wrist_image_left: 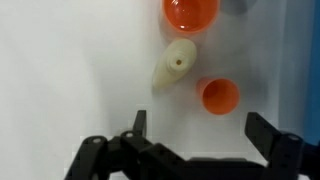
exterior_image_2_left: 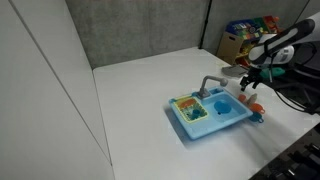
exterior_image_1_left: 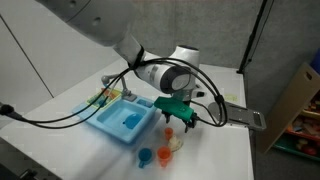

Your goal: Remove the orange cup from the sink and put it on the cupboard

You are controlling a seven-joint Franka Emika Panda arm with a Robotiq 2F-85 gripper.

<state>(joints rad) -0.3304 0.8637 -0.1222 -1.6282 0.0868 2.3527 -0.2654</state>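
Arm: white, coming in from the top left in an exterior view [exterior_image_1_left: 95,22] and from the right edge in an exterior view [exterior_image_2_left: 297,36].
Wrist [exterior_image_1_left: 165,75]: bent over, turned downward.
Gripper [exterior_image_1_left: 183,120]: points down and holds nothing.
Jaws: wide apart in the wrist view.
Fingers [wrist_image_left: 138,122]: dark, at both lower sides of the wrist view.

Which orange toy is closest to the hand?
The small round orange plastic toy, right in front of the hand; the bigger red-orange one lies farther away.
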